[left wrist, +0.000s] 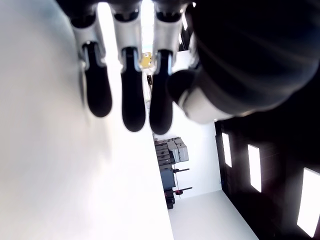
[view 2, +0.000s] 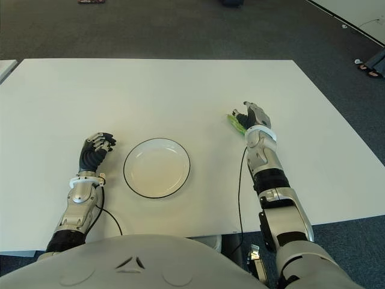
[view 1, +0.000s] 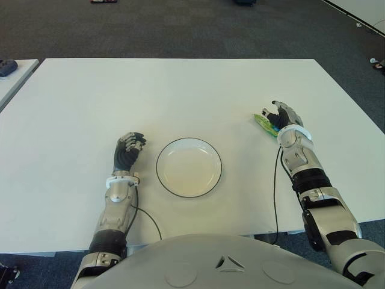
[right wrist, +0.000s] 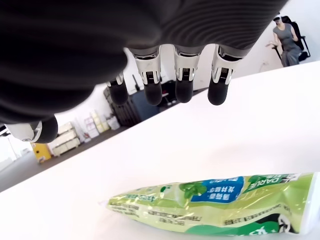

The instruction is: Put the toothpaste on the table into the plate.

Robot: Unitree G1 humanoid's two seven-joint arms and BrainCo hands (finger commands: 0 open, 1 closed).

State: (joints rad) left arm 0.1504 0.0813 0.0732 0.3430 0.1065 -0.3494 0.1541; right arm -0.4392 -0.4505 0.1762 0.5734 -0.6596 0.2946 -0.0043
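The toothpaste is a green tube with a blue label, lying flat on the white table at the right. My right hand hovers just over and beside it. Its fingers are spread above the tube and do not touch it. The round white plate with a dark rim sits near the table's front middle, with nothing in it. My left hand shows just left of the plate, fingers curled and holding nothing.
The table's right edge runs well to the right of my right forearm. A cable hangs along that arm. Another table's corner with a dark object shows at the far left. Dark carpet surrounds the table.
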